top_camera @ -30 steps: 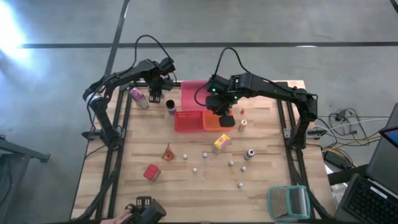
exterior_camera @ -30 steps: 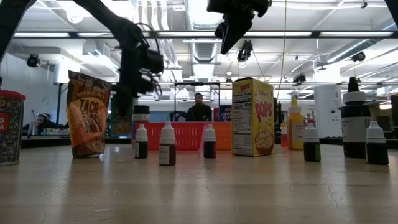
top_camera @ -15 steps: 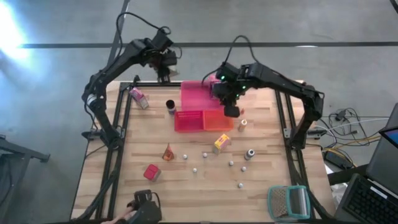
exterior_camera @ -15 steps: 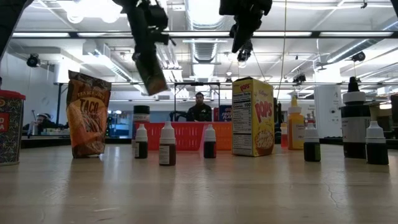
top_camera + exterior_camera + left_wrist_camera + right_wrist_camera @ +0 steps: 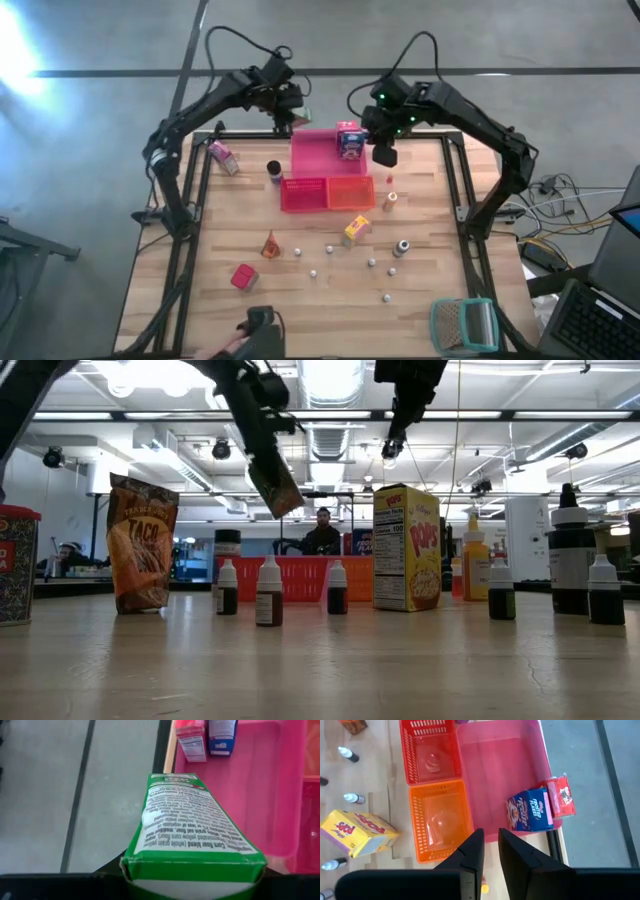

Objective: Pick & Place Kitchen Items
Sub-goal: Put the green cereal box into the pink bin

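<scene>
My left gripper (image 5: 289, 104) is raised over the pink tray's (image 5: 318, 160) far left corner, shut on a green carton (image 5: 192, 825). The carton shows slanting in the low view (image 5: 276, 484). My right gripper (image 5: 385, 152) hangs in the air just right of the pink tray with nothing in it; in its wrist view the fingers (image 5: 490, 833) stand almost together. A blue carton (image 5: 349, 140) and a red one (image 5: 560, 796) stand in the pink tray's far right corner. A yellow carton (image 5: 355, 230), a pink carton (image 5: 222, 157) and small bottles rest on the table. My left gripper holds the green carton by one short end (image 5: 192, 865), the end nearest its wrist camera; the fingers themselves are hidden under the carton there. The carton is lifted clear and slants down below the gripper (image 5: 258, 415), its free end (image 5: 285, 505) lowest.
A red tray (image 5: 303, 195) and an orange tray (image 5: 350, 195) sit against the pink tray's near side. A dark jar (image 5: 273, 172), a taco bag (image 5: 270, 244) and a red can (image 5: 243, 277) stand on the left half. A teal wire-mesh thing (image 5: 463, 325) lies at the near right corner.
My left gripper has risen from the table's far left part with the green carton, lifted it clear and carried it right toward the pink tray. My right gripper has risen from over the orange tray and moved toward the far edge, uncovering the blue carton.
</scene>
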